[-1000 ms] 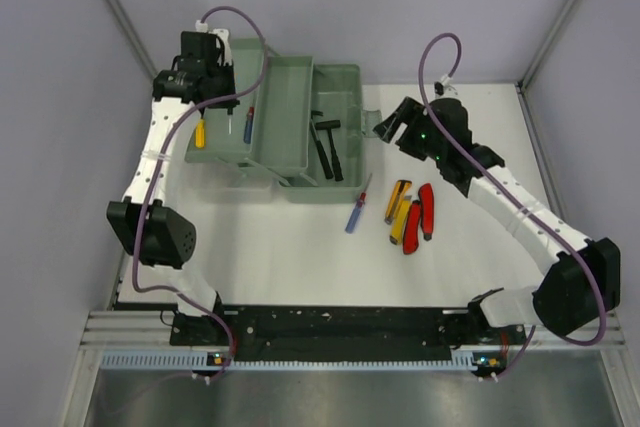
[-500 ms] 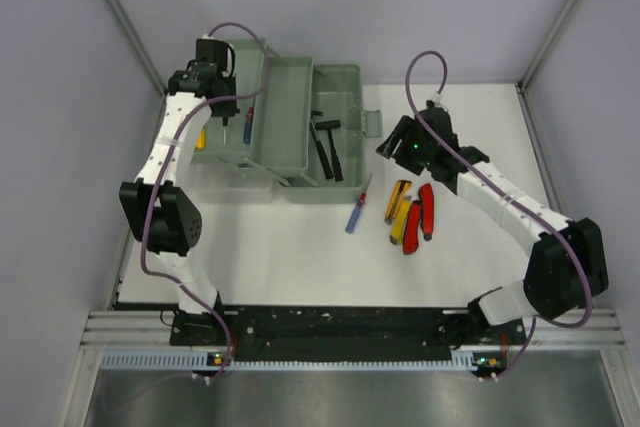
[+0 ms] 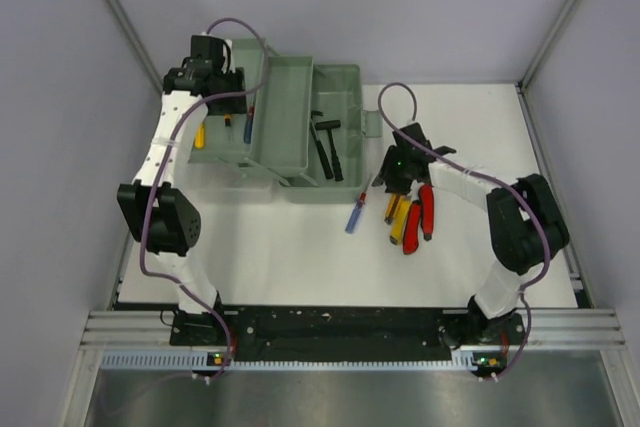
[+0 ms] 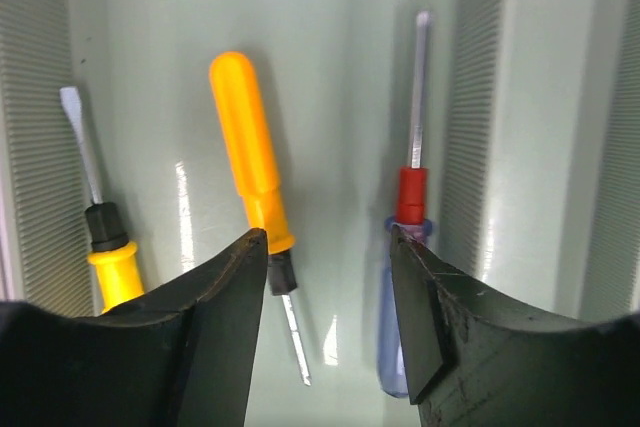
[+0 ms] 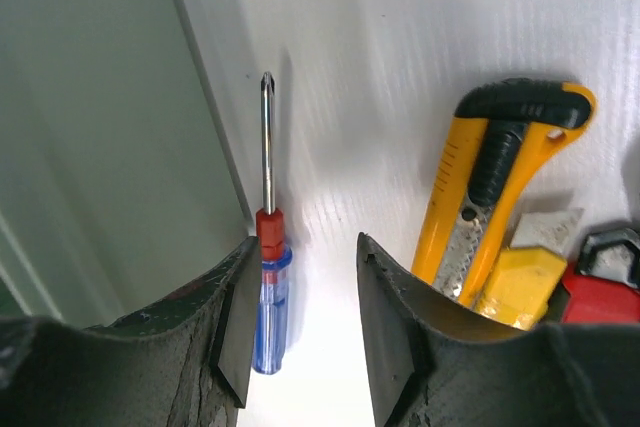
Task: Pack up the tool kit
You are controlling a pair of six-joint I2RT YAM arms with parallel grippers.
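The sage-green tool kit box (image 3: 343,82) stands open at the back, its trays spread out to the left. My left gripper (image 3: 220,99) hovers open over the left tray (image 4: 330,67). Under it lie an orange-handled screwdriver (image 4: 250,162), a yellow-and-black one (image 4: 108,247) and a blue-handled one (image 4: 408,267). My right gripper (image 3: 393,179) hangs open low over the table, beside the box wall (image 5: 100,127). A blue-handled screwdriver (image 5: 268,292) lies by its left finger, and a yellow utility knife (image 5: 490,187) to the right. Nothing is held.
Two black hammers (image 3: 328,147) lie in the box's main compartment. Yellow knives (image 3: 398,212) and red utility knives lie together on the white table right of the blue screwdriver (image 3: 356,211). Grey walls close in the back and sides.
My left gripper has opened and the orange screwdriver now lies in the tray. My right arm swung from beside the box's right end down to the blue screwdriver, its jaws narrowing.
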